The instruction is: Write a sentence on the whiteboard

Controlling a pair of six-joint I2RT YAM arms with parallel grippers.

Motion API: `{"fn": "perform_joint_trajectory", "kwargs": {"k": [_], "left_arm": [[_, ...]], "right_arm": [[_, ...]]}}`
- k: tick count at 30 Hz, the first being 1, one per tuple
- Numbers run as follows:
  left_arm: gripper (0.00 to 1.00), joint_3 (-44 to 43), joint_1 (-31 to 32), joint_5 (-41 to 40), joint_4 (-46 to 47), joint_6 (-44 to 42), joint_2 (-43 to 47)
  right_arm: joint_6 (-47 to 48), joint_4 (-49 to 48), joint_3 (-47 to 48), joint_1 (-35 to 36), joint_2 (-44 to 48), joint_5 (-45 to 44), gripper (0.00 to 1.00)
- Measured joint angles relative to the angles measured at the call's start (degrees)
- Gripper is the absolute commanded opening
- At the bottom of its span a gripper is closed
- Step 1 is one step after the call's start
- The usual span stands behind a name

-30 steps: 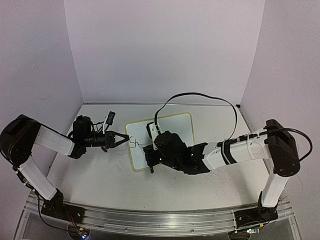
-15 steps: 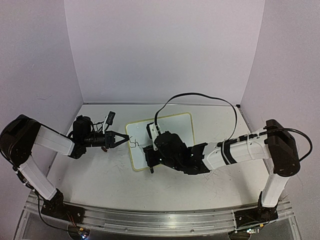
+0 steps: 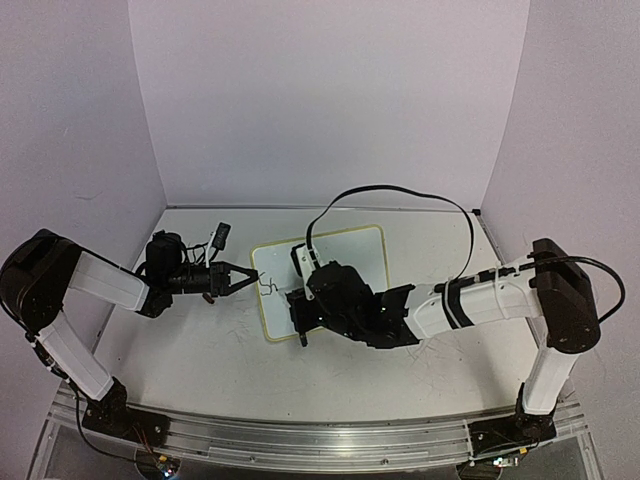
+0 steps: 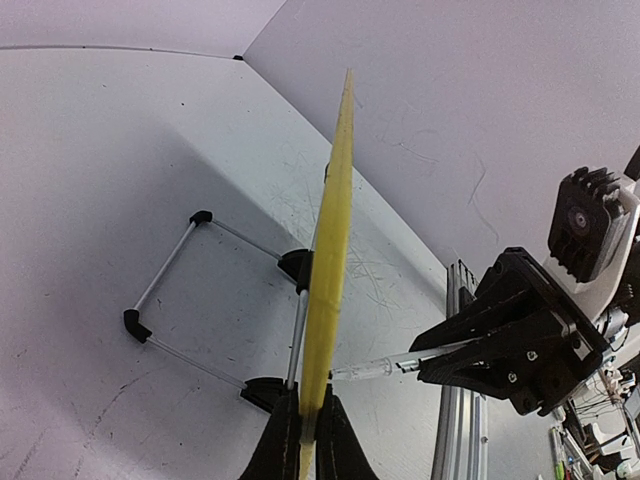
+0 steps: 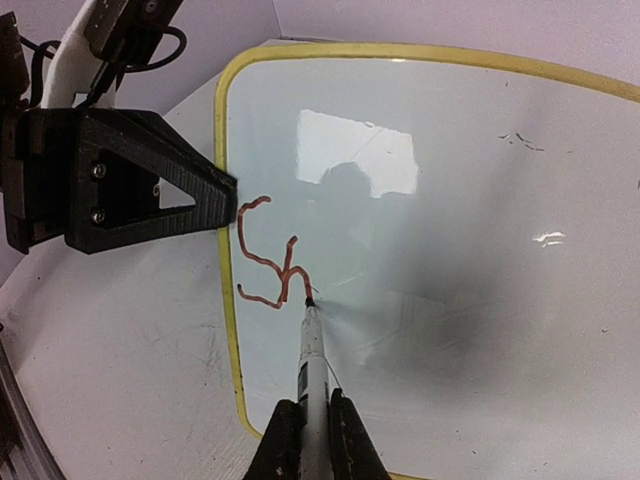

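- Since only a curly first letter and the start of a second stroke stand on the whiteboard (image 5: 450, 250), the sentence (image 5: 265, 265) looks barely begun. Nearly all of its words are left to write.
- The marks sit close to the left rim, about halfway up the whiteboard. The wide surface to their right is bare apart from a few faint specks near the top right.
- In the right wrist view the strokes look reddish-brown; from above they are too small to read.
- The right gripper (image 5: 312, 415) is closed narrow around a thin marker (image 5: 312, 360). The marker's tip rests at the end of the newest stroke, so the step in hand appears to be the forming of the second letter.
- The whiteboard lies straight ahead of that gripper and just under the marker's tip, with the free writing room running off to the right of the tip.
- The left gripper (image 4: 305, 410) is pinched tight on the yellow left rim, a little above the written marks, and seems to steady the whiteboard for the writing.
- From the left wrist the whiteboard shows edge-on between the fingers, with a wire stand (image 4: 165, 275) on black feet behind it.
- In the view from above the whiteboard sits mid-table between the two arms, the right arm reaching across its lower part.
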State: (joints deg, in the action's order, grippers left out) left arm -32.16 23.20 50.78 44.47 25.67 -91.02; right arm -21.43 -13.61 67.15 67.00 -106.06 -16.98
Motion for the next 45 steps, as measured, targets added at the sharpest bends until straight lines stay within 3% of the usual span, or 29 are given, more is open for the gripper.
{"fn": "perform_joint_trajectory", "kwargs": {"k": [45], "left_arm": [[0.00,0.0,0.0,0.0,0.0,0.0,0.0]], "right_arm": [[0.4,-0.7,1.8,-0.7,0.0,-1.7,0.00]]}}
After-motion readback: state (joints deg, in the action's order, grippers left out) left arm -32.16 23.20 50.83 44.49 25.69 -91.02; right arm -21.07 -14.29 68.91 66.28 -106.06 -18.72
